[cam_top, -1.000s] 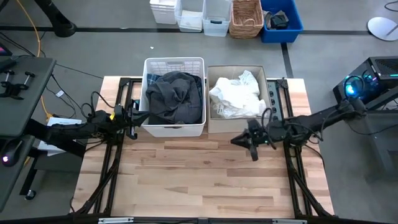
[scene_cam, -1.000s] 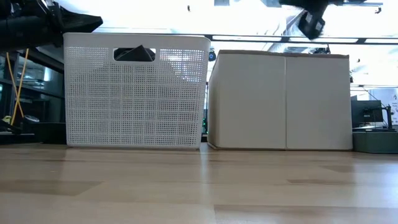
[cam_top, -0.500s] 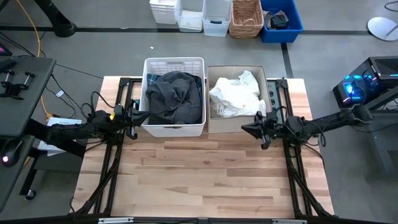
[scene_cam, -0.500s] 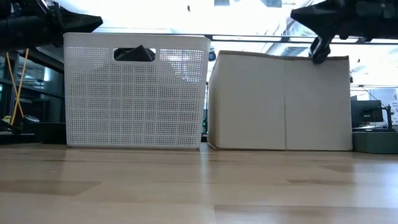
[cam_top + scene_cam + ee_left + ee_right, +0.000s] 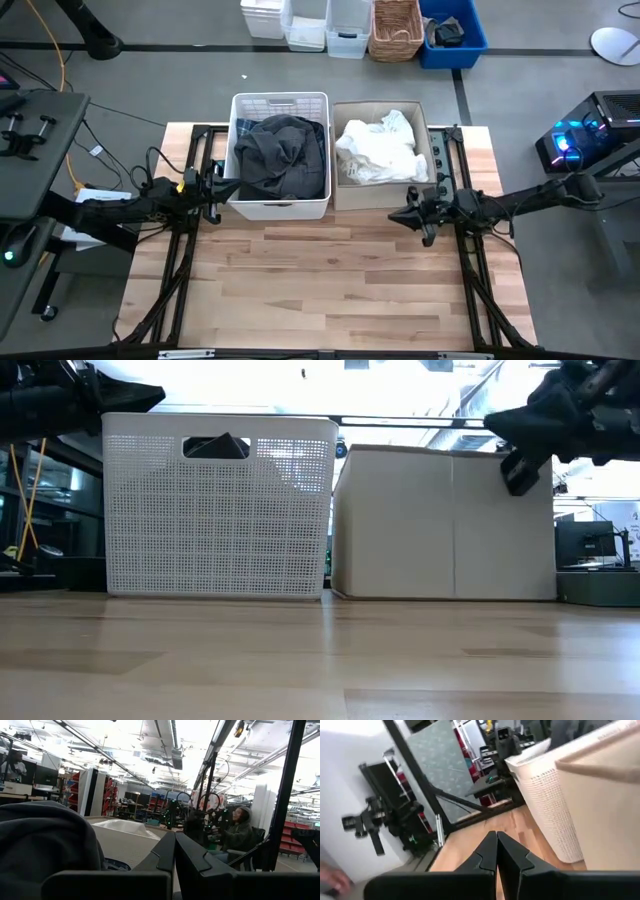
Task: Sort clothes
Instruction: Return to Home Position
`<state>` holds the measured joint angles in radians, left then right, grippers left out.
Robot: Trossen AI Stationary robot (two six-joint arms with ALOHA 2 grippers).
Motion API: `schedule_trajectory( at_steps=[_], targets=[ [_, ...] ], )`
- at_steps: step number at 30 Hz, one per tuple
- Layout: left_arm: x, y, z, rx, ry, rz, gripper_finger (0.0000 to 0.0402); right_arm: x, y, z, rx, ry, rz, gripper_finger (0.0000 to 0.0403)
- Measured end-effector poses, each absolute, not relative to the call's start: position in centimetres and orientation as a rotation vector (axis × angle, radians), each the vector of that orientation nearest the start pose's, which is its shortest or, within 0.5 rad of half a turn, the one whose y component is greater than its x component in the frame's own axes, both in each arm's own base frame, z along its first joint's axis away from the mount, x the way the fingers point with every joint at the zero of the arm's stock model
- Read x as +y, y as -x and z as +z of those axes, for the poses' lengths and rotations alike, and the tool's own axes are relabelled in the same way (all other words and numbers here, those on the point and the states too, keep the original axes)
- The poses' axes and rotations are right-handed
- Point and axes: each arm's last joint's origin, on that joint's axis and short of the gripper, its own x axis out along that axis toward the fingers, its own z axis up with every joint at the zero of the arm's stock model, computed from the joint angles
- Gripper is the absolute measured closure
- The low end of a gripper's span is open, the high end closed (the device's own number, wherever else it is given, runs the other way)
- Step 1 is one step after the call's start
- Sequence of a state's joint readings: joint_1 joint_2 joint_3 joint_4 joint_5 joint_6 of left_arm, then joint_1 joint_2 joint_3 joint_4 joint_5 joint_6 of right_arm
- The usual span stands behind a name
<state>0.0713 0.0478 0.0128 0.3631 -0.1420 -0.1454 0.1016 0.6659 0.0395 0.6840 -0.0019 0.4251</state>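
The dark clothes (image 5: 280,155) lie in the white basket (image 5: 280,99), the white clothes (image 5: 378,150) in the cardboard box (image 5: 375,199). My right hand (image 5: 398,214), pressed together and empty, hangs above the desk (image 5: 330,290) just before the box's near wall, so I judge that retreat means away from it. My left hand (image 5: 228,185), likewise closed, waits beside the basket.

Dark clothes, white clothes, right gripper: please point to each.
dark clothes (image 5: 280,155): high view, middle of the pile
white clothes (image 5: 378,150): high view, middle of the heap
right gripper (image 5: 394,216): high view, between its fingertips
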Motion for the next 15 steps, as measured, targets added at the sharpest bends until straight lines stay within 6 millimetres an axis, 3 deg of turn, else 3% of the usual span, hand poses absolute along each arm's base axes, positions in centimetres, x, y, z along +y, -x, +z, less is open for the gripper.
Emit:
schedule_trajectory(
  at_steps=[9, 15],
  targets=[
    [1.1, -9.4, 19.9, -0.343, 0.155, 0.187, 0.0401, 1.6, -14.0, 15.5, 0.157, -0.085, 0.129, 0.0403],
    [1.1, -9.4, 19.9, -0.343, 0.155, 0.186, 0.0401, 1.0, -13.9, 14.6, 0.251, -0.087, 0.052, 0.0403]
  ],
)
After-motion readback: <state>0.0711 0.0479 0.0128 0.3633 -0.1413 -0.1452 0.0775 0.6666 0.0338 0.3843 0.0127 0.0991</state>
